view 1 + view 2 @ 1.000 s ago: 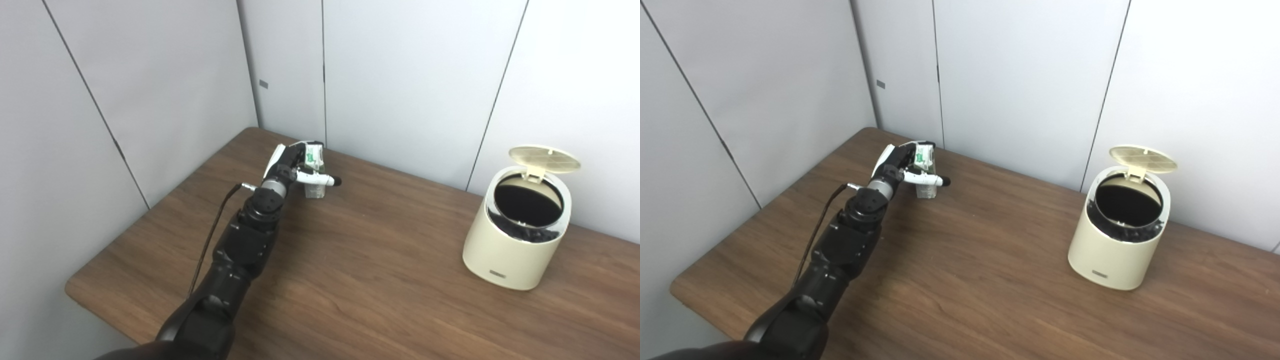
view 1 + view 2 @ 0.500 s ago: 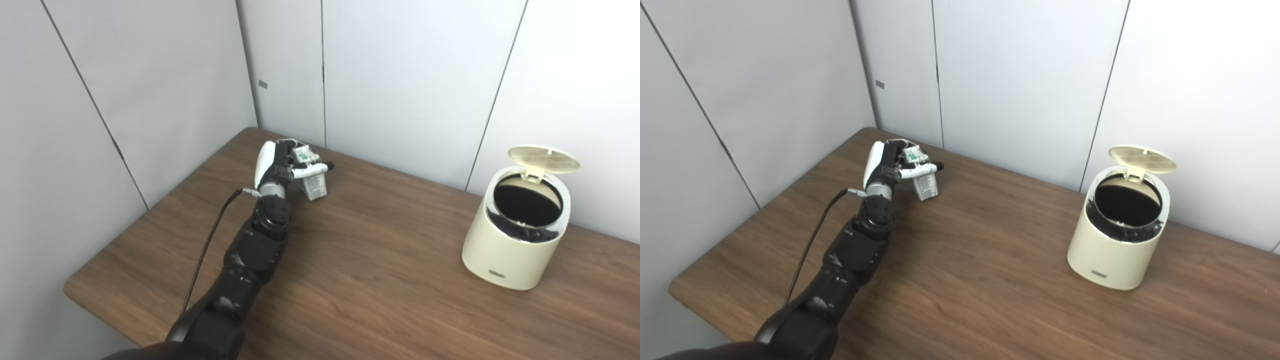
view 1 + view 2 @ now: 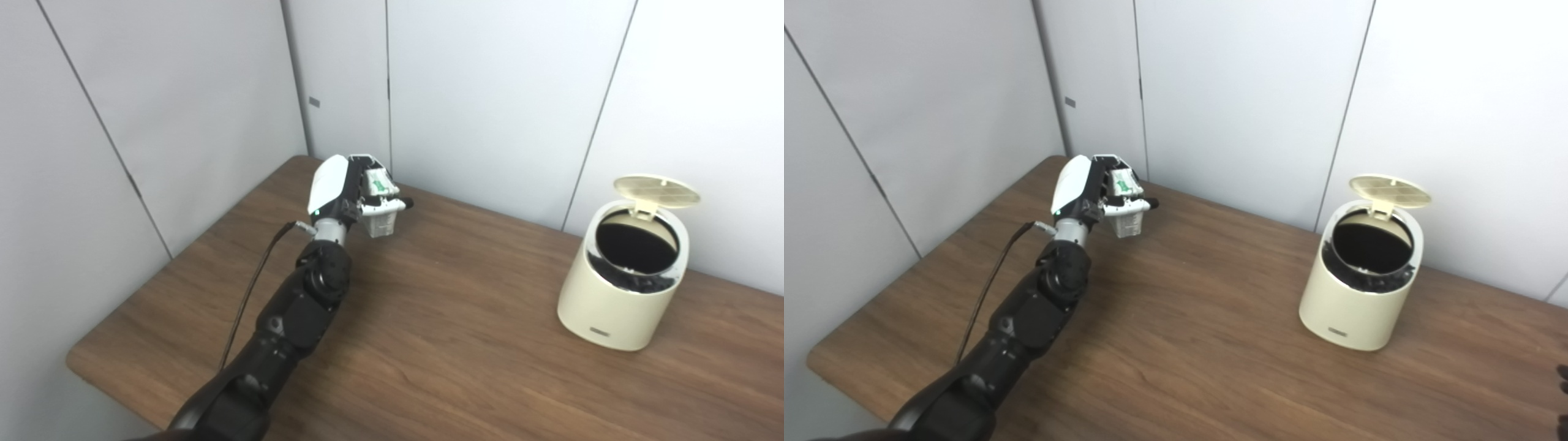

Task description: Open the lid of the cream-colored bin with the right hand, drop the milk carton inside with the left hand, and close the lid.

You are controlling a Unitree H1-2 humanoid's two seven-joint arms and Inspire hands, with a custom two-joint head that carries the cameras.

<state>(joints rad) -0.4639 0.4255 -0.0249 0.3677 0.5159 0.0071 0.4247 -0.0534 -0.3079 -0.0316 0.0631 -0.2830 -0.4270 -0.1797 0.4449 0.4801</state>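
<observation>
My left hand (image 3: pixel 340 197) is shut on the white and green milk carton (image 3: pixel 380 214) and holds it tilted, a little above the far left part of the wooden table (image 3: pixel 453 349). The cream-colored bin (image 3: pixel 612 309) stands at the right side of the table. Its round lid (image 3: pixel 656 191) stands open at the back, and the dark inside (image 3: pixel 637 248) shows. Only dark fingertips of my right hand (image 3: pixel 1563 373) show, at the right edge of the right eye view, so its state is hidden.
Grey wall panels (image 3: pixel 490 92) stand close behind the table and along its left side. A black cable (image 3: pixel 251 294) hangs along my left forearm. The table's front left corner (image 3: pixel 79 361) is rounded.
My left hand has lifted the milk carton off the table and tilted it while turning its back upward. The camera has shifted a little. The bin's lid stays open.
</observation>
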